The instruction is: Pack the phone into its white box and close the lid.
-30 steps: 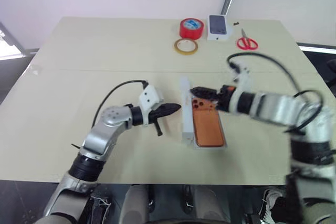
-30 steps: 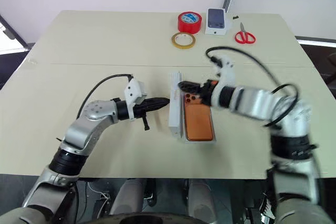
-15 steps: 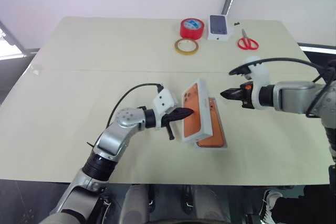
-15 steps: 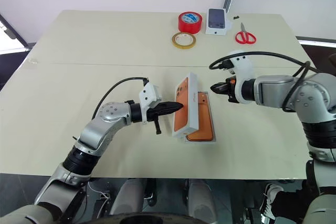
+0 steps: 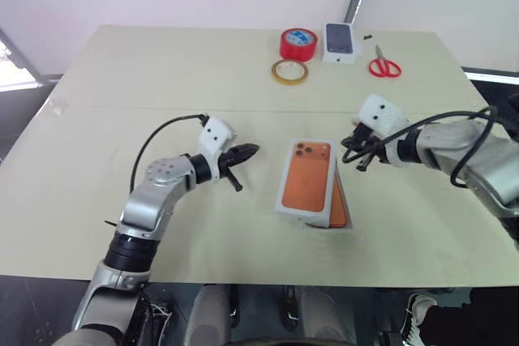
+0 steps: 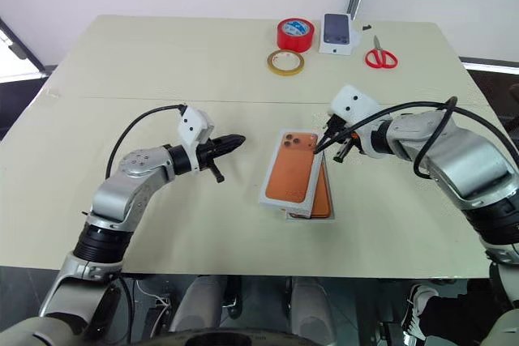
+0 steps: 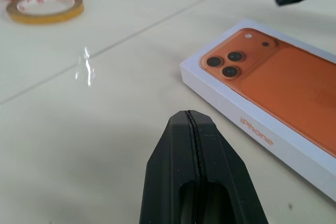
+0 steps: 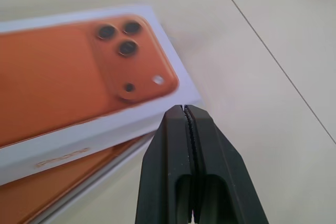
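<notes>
The closing step is in hand. The white cardboard lid with the printed orange phone (image 5: 306, 181) lies crooked over the orange phone (image 5: 339, 211) in the shallow white box (image 5: 347, 224), at centre frame. Both claws, left claw (image 5: 250, 150) and right claw (image 5: 350, 146), are pressed together and empty. Next the lid likely needs squaring and pressing down.

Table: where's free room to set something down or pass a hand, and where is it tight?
Free: the near-left corner of the table, the wide band between the yellow tape ring and the lid, and the far-left corner. Tight: the centre, where the left gripper and right gripper flank the lid, and the far edge by the red tape roll, small white box and scissors.
</notes>
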Robot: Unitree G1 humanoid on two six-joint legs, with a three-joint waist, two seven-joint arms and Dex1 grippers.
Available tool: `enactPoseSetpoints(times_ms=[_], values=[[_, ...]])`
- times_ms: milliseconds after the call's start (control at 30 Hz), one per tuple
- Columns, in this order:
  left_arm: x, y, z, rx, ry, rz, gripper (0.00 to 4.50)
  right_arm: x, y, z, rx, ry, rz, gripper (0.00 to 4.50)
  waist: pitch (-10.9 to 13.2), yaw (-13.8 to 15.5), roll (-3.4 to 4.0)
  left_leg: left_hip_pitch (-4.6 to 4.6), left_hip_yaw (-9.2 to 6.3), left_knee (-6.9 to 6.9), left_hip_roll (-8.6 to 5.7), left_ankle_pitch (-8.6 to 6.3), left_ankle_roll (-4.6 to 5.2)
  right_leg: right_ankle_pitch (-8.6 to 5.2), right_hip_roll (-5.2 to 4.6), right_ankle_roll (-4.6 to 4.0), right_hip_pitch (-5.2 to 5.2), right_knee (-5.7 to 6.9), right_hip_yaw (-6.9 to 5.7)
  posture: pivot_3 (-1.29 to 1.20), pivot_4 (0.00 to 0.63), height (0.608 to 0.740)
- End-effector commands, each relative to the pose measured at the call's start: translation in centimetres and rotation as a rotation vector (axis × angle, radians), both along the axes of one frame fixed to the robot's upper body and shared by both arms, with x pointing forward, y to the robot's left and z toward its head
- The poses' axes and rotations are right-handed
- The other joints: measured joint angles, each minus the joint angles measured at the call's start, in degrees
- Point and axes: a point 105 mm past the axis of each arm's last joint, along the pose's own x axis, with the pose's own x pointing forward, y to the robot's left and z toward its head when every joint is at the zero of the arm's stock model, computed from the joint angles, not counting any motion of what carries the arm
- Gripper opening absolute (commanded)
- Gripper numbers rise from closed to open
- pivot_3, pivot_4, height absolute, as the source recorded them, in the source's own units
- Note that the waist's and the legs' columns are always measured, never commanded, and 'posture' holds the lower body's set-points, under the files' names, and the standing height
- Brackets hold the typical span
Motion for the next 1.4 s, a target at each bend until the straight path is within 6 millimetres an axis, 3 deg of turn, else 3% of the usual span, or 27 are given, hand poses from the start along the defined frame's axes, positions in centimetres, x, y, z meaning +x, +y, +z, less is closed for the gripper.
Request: enactPoseSetpoints(times_ms=[33, 400, 567, 767, 933, 1167, 1400], values=[[-0.7, -0.8, -0.1, 0.023, 0.008, -0.059, 0.00, -0.3, 0.3, 1.1, -0.032, -0.051, 0.045, 0.03, 0.0, 0.0, 0.00, 0.00, 0.00, 0.00, 0.00, 0.00, 0.00, 0.00, -0.01, 0.00, 0.00, 0.00, 0.00, 0.00, 0.150, 0.740], [-2.1, -5.3, -1.8, 0.100, 0.045, -0.231, 0.00, -1.2, -0.1, -1.2, -0.102, 0.024, 0.066, 0.03, 0.0, -0.1, 0.00, 0.01, 0.03, 0.02, -0.07, 0.00, 0.00, 0.00, 0.00, 0.00, 0.00, 0.02, 0.00, 0.00, 0.150, 0.740], [-3.1, -6.1, -1.9, 0.113, 0.039, -0.297, 0.00, -2.0, 1.5, -1.6, -0.056, 0.044, 0.116, 0.03, 0.0, -0.1, 0.00, 0.04, 0.02, 0.02, -0.06, 0.00, 0.00, 0.00, 0.01, 0.00, 0.01, 0.04, 0.00, 0.00, 0.150, 0.740], [-2.9, -5.9, -1.3, 0.095, 0.023, -0.285, 0.00, -2.5, 2.5, -2.0, -0.048, 0.056, 0.143, 0.03, 0.0, 0.0, -0.01, 0.03, 0.00, 0.04, -0.04, 0.00, 0.00, 0.00, -0.01, 0.00, 0.03, 0.04, 0.00, 0.00, 0.150, 0.740], [-1.7, -4.3, 0.2, 0.015, 0.019, -0.194, 0.00, -2.5, 2.4, -2.1, -0.051, 0.059, 0.135, 0.03, 0.0, -0.1, -0.01, 0.04, -0.01, 0.05, -0.05, 0.00, 0.00, 0.00, 0.01, 0.00, 0.02, 0.07, -0.01, 0.00, 0.150, 0.740], [-0.7, -2.1, -0.9, 0.115, 0.019, -0.124, 0.00, -2.3, 2.2, -2.1, -0.056, 0.056, 0.126, 0.03, 0.0, 0.0, -0.01, 0.04, 0.01, 0.05, -0.06, 0.00, 0.00, 0.00, 0.00, 0.00, 0.02, 0.08, 0.00, 0.00, 0.150, 0.740], [-0.9, -3.2, -2.2, 0.156, 0.042, -0.171, 0.00, -2.1, 2.5, -2.2, -0.056, 0.052, 0.132, 0.03, 0.0, 0.0, -0.01, 0.04, 0.01, 0.06, -0.07, 0.00, 0.00, 0.00, -0.01, 0.00, 0.03, 0.08, 0.00, 0.00, 0.150, 0.740]])
